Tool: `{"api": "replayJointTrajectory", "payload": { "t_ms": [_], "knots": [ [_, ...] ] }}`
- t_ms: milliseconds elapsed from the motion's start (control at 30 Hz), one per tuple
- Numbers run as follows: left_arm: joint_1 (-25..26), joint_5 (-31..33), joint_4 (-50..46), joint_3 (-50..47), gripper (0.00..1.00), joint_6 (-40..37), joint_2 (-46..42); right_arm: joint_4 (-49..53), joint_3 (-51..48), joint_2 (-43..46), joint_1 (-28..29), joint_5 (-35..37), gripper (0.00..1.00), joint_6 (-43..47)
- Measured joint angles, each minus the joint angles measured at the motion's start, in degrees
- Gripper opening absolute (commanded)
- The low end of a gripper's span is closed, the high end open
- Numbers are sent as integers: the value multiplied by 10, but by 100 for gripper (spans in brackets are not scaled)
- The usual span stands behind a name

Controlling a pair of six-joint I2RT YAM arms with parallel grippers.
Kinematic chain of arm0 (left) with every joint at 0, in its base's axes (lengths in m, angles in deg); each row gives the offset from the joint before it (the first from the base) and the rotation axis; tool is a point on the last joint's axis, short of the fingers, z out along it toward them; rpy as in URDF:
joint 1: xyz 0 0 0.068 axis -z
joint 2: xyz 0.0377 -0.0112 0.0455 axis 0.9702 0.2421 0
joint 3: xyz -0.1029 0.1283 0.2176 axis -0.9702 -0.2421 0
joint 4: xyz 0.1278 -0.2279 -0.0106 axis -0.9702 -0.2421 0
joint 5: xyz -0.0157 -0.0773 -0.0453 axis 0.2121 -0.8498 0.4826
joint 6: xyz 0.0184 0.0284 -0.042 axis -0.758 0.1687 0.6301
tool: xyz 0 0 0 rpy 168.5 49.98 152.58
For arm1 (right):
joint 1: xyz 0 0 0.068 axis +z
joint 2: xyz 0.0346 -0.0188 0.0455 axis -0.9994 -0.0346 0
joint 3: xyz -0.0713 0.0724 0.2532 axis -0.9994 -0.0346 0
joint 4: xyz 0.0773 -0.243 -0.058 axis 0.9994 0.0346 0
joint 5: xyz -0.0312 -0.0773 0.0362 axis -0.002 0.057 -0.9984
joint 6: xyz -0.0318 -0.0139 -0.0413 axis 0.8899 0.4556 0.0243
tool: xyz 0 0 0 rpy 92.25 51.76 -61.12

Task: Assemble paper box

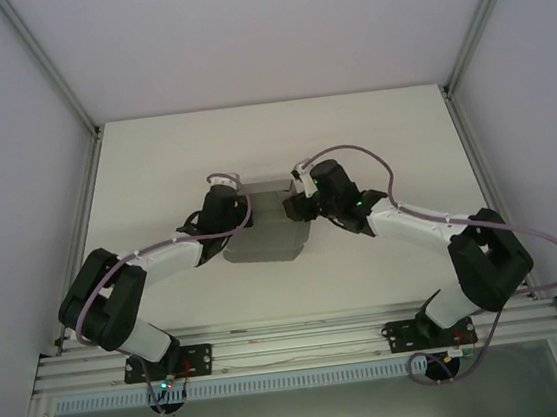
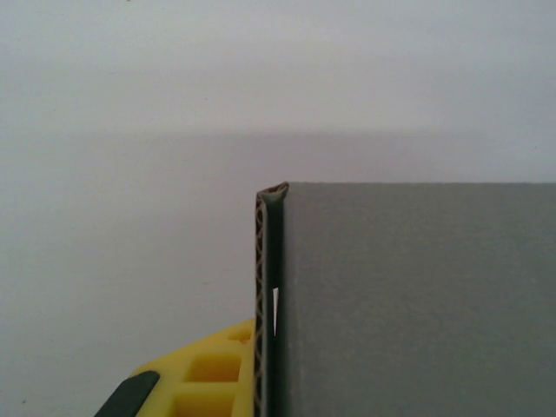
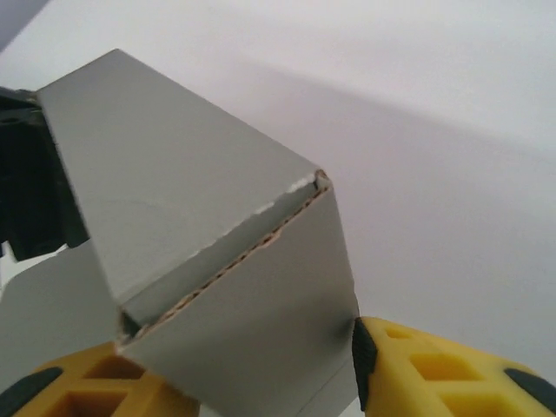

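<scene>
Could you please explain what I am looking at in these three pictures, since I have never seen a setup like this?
This is a robot with two arms bolted side by side at the near edge of a white table. The overhead picture comes from a fixed camera above and behind the arms. The other two come from small cameras on the wrists, so each looks along its own yellow fingers.

In the middle, between the arms, is the paper box, grey corrugated cardboard, partly folded. The left gripper is shut on a folded edge of it; its wrist view shows that doubled edge beside one yellow finger. The right gripper has a finger on either side of a folded corner; whether it is actually clamping is not clear.
</scene>
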Motion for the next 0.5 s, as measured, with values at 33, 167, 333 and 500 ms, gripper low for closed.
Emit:
{"api": "replayJointTrajectory", "payload": {
  "t_ms": [33,167,333,500],
  "knots": [
    [1,0,0,1,0,1,0,-3,0,-3,1,13,42,0],
    [1,-2,1,6,0,1,1,-25,1,-25,12,74,35,-3],
    [9,13,-11,16,0,5,10,-29,26,-64,36,190,15,-11],
    [23,23,-23,32,0,21,12,-29,68,-116,51,325,14,-44]
  ]
}}
